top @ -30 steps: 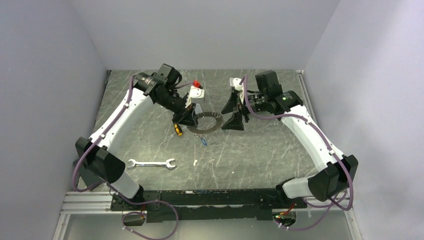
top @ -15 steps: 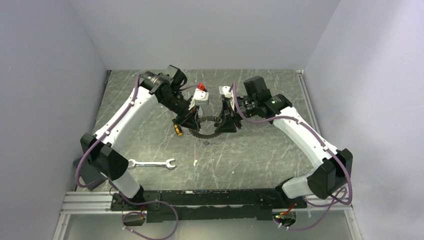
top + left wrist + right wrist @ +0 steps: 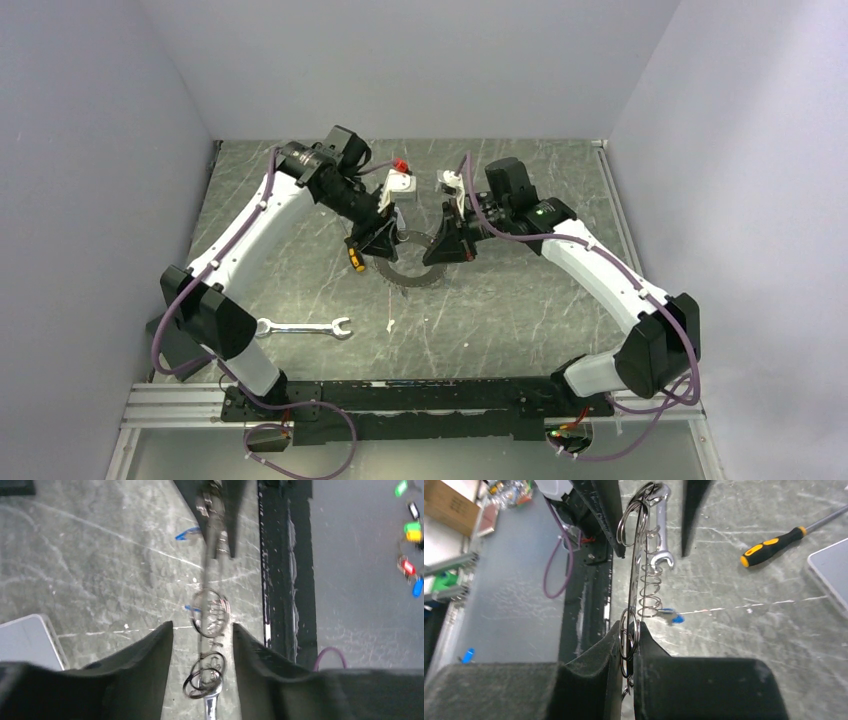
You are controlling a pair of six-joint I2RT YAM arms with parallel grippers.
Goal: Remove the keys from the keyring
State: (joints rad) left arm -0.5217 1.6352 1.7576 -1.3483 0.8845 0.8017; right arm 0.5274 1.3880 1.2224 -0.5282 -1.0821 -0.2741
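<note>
- Where the two arms meet, in the middle of the top view, the grey marbled table (image 3: 520, 320) fills most of the floor.
- The white left arm (image 3: 240, 235) reaches in from the lower left of the frame. The white right arm (image 3: 600, 270) reaches in from the lower right.
- The left gripper (image 3: 202, 626) has its black fingers spread apart. One end of the ring sits in the gap between them. I cannot tell if a finger touches it.
- The right gripper (image 3: 629, 626) has its fingers pressed together. They pinch the other end of the ring.
- A small white box (image 3: 397, 186) with a red bit on top sits just above the left gripper in the top view.
- The big thin grey metal keyring (image 3: 408, 280) is held up between the two grippers, in the middle of the top view. Both wrist views see it from its thin edge.
- A silver open-ended wrench (image 3: 302, 327) lies flat at the lower left of the table, well apart from the keyring.
- A yellow-and-black-handled screwdriver (image 3: 771, 545) lies on the table near the left gripper.
- Little wire loops (image 3: 650, 585) line the keyring's rim.
- A tiny key with a bright blue head (image 3: 670, 616) shows just beside the keyring, close to the right fingertips. I cannot tell if it hangs there or lies on the table.
</note>
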